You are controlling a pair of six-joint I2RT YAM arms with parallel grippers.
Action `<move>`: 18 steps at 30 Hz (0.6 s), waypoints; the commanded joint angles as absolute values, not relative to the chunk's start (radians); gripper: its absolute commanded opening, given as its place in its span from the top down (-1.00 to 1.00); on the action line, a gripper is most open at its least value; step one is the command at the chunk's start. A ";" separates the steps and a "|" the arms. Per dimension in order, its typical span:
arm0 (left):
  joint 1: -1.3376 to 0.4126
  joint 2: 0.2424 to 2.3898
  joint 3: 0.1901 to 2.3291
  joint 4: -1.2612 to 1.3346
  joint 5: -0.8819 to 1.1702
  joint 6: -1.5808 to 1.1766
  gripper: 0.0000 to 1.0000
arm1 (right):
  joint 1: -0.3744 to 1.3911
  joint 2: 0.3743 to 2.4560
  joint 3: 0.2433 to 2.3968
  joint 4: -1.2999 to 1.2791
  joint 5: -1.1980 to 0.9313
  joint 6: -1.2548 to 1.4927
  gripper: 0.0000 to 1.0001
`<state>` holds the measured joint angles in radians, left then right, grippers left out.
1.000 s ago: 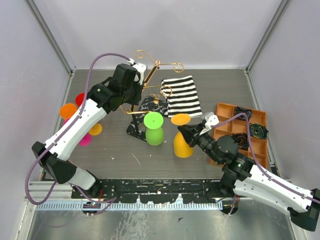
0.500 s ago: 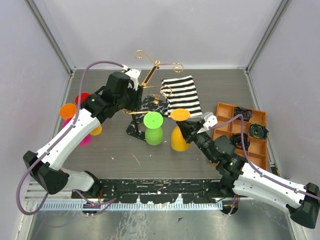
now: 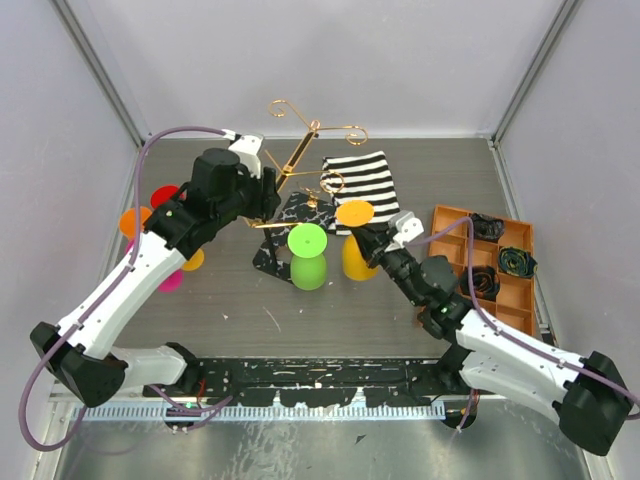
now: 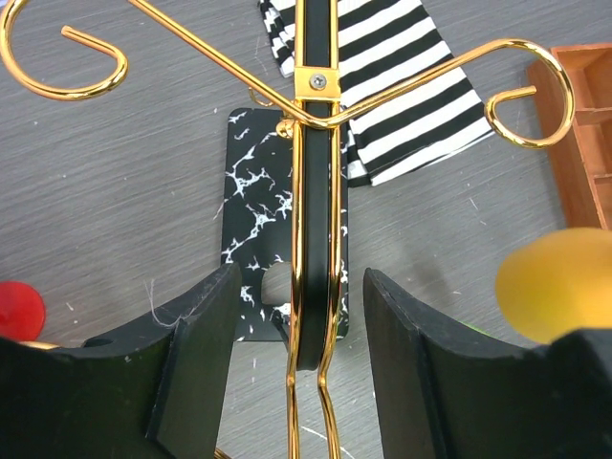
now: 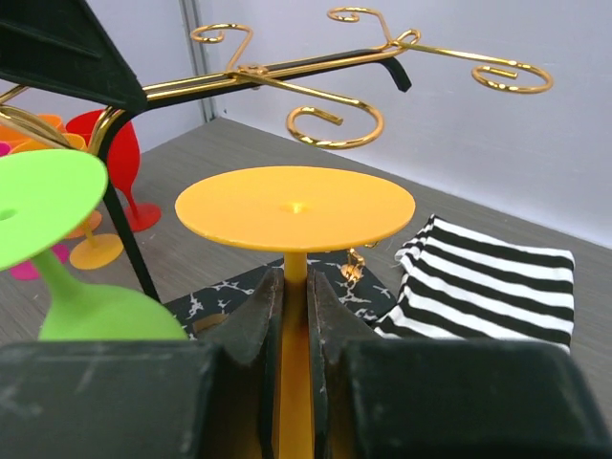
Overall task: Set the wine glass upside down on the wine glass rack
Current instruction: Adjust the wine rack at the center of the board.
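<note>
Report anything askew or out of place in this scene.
Nothing looks askew: the wine glass rack stands upright, with its gold top arm between the fingers of the open left gripper.

The scene contains one gold wire rack [image 4: 314,191], one black-and-white striped cloth [image 3: 362,190], one orange compartmented tray [image 3: 452,222], one green plastic wine glass [image 3: 308,262] and one yellow-orange plastic wine glass [image 3: 354,213]. The left-side coloured glasses [image 3: 168,281] are partly hidden, so their count is unclear.

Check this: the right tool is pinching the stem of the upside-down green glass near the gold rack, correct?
No, not green: the right tool pinches the stem of the upside-down orange glass near the gold rack, as the right wrist view shows.
</note>
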<state>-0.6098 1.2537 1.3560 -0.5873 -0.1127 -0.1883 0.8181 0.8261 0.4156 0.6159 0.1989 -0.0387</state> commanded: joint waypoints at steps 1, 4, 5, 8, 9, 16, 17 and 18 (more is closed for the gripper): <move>-0.592 1.245 1.340 -0.531 -0.066 -0.204 -0.22 | 0.715 0.850 0.442 0.822 -0.077 -0.010 0.98; -0.575 1.244 1.331 -0.517 -0.040 -0.217 -0.20 | 0.642 0.869 0.428 0.899 -0.195 0.029 0.98; -0.570 1.245 1.330 -0.514 -0.030 -0.222 -0.16 | 0.619 0.875 0.423 0.925 -0.234 0.048 0.99; -0.558 1.252 1.331 -0.512 -0.002 -0.232 -0.11 | 0.545 0.920 0.426 1.023 -0.366 0.128 0.99; -0.555 1.253 1.331 -0.512 0.001 -0.234 -0.11 | 0.525 0.944 0.431 1.056 -0.405 0.143 0.99; -0.543 1.254 1.329 -0.509 0.010 -0.239 -0.10 | 0.471 1.112 0.468 1.199 -0.551 0.220 0.99; -0.543 1.256 1.329 -0.508 0.010 -0.238 -0.09 | 0.471 1.134 0.471 1.218 -0.567 0.219 0.99; -0.542 1.257 1.330 -0.509 0.011 -0.239 -0.09 | 0.471 1.154 0.474 1.243 -0.583 0.221 0.98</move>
